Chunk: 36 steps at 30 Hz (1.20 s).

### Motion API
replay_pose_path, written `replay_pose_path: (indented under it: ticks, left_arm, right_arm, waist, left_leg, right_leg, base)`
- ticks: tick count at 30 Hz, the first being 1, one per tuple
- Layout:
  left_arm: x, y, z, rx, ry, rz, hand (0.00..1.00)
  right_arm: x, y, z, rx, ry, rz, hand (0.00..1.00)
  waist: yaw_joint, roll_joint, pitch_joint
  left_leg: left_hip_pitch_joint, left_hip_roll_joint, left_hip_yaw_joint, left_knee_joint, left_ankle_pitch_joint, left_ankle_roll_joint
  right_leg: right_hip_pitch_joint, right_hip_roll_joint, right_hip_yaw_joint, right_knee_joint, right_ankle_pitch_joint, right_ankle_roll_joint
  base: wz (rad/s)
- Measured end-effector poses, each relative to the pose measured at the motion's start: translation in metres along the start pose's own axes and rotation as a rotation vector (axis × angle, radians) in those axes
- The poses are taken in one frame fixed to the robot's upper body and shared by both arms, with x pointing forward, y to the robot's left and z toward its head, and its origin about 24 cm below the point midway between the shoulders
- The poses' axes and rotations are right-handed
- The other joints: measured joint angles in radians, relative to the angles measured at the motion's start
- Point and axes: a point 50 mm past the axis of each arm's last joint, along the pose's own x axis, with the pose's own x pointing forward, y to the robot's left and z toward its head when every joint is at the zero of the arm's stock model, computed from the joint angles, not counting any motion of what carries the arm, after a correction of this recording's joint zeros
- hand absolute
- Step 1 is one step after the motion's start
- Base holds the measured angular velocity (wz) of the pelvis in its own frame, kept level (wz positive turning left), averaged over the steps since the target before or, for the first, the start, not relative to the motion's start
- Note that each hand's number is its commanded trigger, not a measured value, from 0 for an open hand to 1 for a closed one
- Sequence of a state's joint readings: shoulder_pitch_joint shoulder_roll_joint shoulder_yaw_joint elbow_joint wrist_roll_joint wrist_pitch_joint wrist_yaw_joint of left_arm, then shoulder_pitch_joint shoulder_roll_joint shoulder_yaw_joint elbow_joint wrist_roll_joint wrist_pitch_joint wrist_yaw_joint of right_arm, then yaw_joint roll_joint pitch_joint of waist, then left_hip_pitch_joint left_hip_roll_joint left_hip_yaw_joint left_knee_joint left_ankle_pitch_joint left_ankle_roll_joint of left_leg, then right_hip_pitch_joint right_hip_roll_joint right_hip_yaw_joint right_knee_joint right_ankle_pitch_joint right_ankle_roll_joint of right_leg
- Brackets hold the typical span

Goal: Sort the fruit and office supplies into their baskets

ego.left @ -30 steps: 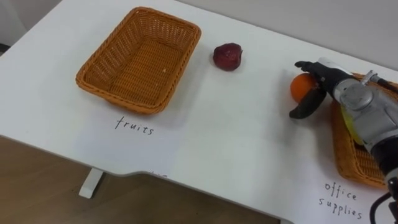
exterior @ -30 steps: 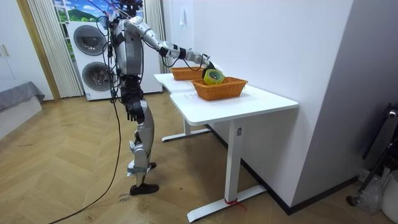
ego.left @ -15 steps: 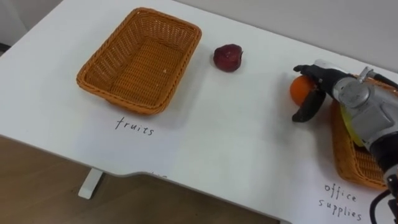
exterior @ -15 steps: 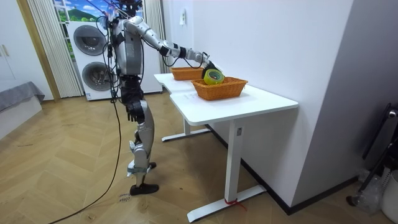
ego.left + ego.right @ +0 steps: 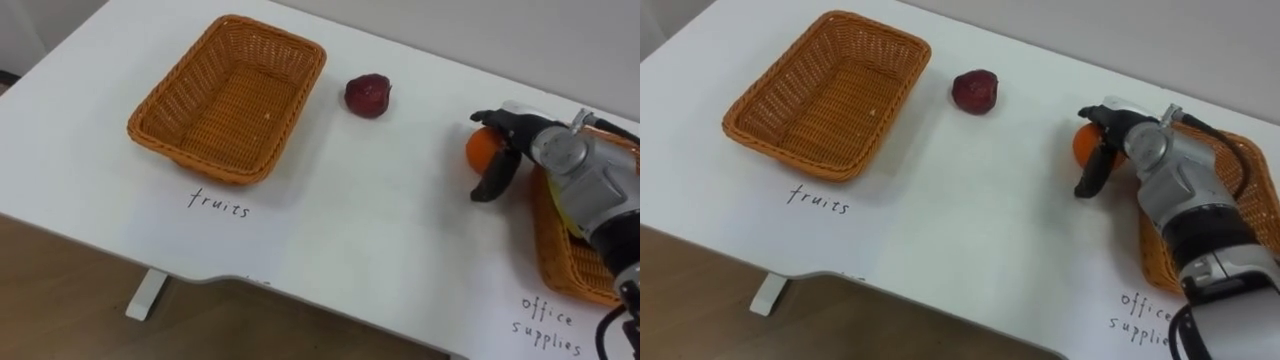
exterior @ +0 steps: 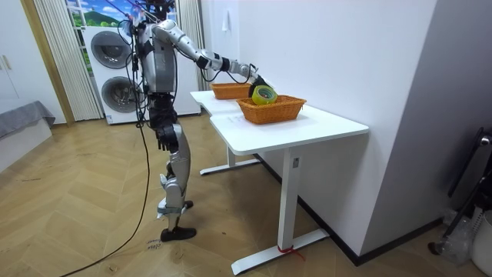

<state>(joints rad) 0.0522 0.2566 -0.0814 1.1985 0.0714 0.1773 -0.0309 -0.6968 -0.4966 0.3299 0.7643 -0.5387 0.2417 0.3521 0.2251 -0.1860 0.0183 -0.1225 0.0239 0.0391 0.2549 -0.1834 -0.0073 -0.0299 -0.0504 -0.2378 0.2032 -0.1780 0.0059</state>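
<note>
Room view shows the robot standing at the white table (image 6: 307,127), right arm stretched out. Its right hand (image 5: 520,130) is open over the orange (image 5: 478,150), which sits on the table beside the office-supplies basket (image 5: 550,240). Its left hand (image 6: 163,138) hangs at its hip.

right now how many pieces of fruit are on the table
2. A dark red round fruit lies right of the woven brown fruits basket; a round orange fruit sits between the right hand's open fingers, by the office-supplies basket, whose inside the arm partly hides.
</note>
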Motion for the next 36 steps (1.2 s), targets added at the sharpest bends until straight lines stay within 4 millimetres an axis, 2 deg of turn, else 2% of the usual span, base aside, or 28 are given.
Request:
replay_pose_path:
  ticks: [2, 8, 16, 36]
  left_arm:
    - [0.0, 0.0001, 0.0001, 0.0, 0.001, 0.0, 0.0]
    - [0.0, 0.0008, 0.0013, 0.0, -0.001, 0.001, 0.0]
    - [-0.0001, 0.0033, 0.001, 0.002, 0.0, 0.01, 0.0]
    - [-0.0001, 0.004, 0.0063, 0.002, -0.019, 0.011, 0.0]
  right_arm:
    - [-0.0001, -0.0006, 0.0003, 0.0, -0.001, -0.004, 1.0]
    - [0.0, 0.0, 0.0013, 0.009, -0.007, 0.009, 1.0]
    - [0.0001, 0.0004, 0.0014, 0.013, -0.009, 0.015, 1.0]
    - [0.0001, 0.0001, 0.0017, 0.012, -0.011, 0.01, 1.0]
  waist:
    - [0.0, -0.003, -0.0024]
    - [0.0, -0.005, -0.0023]
    - [0.0, -0.02, 0.0025]
    - [0.0, -0.024, 0.0016]
  left_leg:
    - [-0.005, 0.0, 0.0, 0.002, 0.0, 0.0]
    - [-0.006, 0.0, 0.0, 0.003, 0.0, 0.0]
    - [-0.007, 0.0, 0.0, 0.002, 0.0, 0.0]
    - [-0.012, 0.0, 0.001, 0.004, 0.0, 0.0]
  right_leg:
    - [-0.004, 0.0, 0.0, 0.0, 0.0, 0.0]
    - [-0.005, -0.001, 0.0, 0.0, 0.0, 0.0]
    - [-0.007, 0.0, 0.001, 0.0, 0.0, 0.0]
    - [-0.013, -0.001, 0.003, 0.001, 0.0, 0.0]
  base:
    - [0.0]
    - [0.0]
    - [0.0]
    - [0.0]
